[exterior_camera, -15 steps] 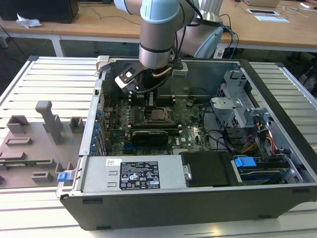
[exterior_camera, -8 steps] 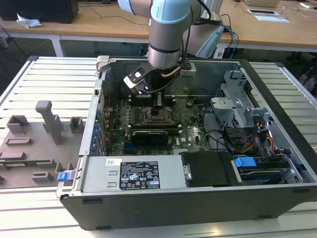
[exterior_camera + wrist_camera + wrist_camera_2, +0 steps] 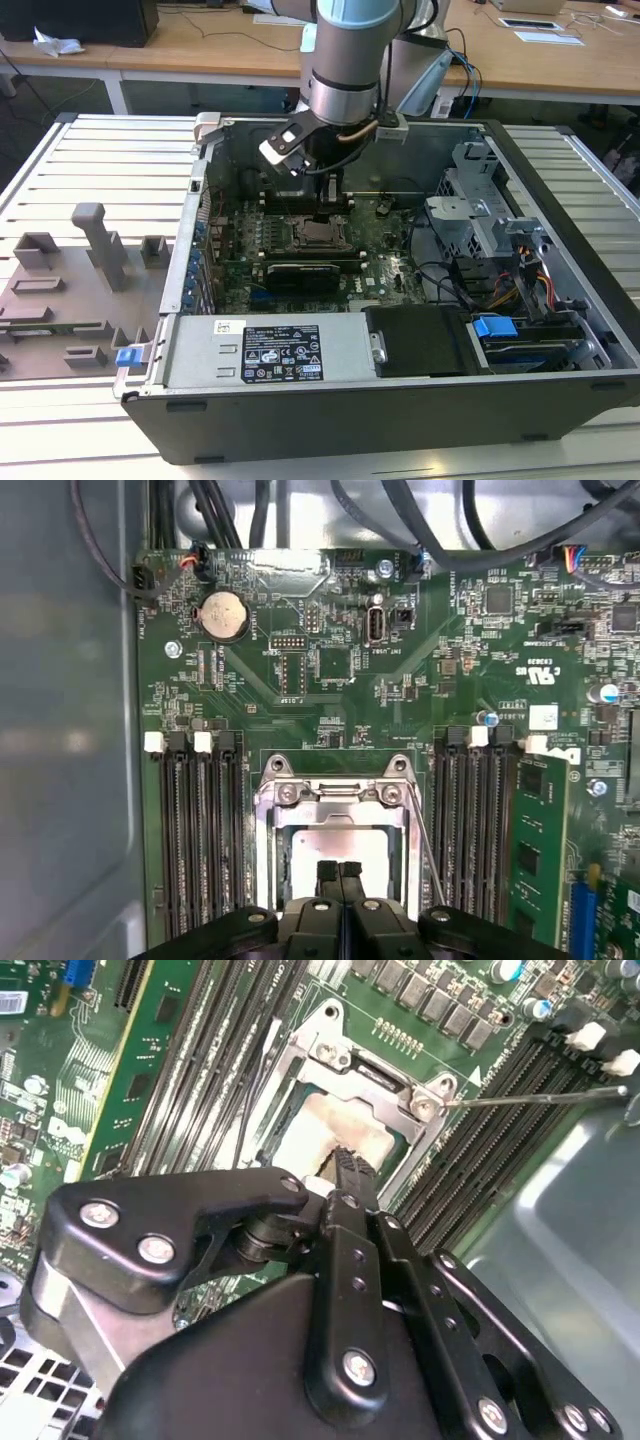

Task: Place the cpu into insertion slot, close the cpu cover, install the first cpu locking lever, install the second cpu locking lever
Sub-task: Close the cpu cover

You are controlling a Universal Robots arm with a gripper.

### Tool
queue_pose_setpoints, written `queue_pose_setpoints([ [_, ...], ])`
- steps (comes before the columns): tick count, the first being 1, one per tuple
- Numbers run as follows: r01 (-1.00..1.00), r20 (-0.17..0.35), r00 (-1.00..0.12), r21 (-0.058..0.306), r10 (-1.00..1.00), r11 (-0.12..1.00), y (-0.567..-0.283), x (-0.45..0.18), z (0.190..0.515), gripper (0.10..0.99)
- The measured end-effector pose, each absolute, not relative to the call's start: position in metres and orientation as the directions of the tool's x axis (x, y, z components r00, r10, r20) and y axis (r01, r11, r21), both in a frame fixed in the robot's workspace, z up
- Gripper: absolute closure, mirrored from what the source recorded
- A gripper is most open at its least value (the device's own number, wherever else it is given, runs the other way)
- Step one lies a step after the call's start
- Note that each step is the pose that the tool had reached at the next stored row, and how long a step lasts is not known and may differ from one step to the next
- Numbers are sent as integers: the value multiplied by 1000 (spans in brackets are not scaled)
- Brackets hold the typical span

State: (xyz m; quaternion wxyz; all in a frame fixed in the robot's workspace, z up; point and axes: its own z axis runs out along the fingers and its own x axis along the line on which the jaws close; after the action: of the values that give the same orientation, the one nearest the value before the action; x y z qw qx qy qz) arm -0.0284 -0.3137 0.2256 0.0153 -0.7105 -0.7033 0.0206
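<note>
Gripper [image 3: 340,870] is seen inside open computer case [image 3: 400,415], above green motherboard [image 3: 350,660]. Fingers [image 3: 350,1175] are pressed together, narrow, nothing held. Cpu [image 3: 310,848] is seated in slot [image 3: 320,232] directly beneath fingertips; contact cannot be told. Cover [image 3: 332,793] is laid flat around cpu, pale top shown through its window. Thin lever rod [image 3: 540,1096] is seen just beside gripper, stuck out from socket corner across memory slots [image 3: 195,840]. More memory slots are ranged on gripper's other side.
</note>
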Motion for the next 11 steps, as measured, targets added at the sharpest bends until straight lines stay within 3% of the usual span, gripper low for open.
queue_pose_setpoints([
  [11,999,-8,10,-51,1000,-10,-314,-28,244,980],
])
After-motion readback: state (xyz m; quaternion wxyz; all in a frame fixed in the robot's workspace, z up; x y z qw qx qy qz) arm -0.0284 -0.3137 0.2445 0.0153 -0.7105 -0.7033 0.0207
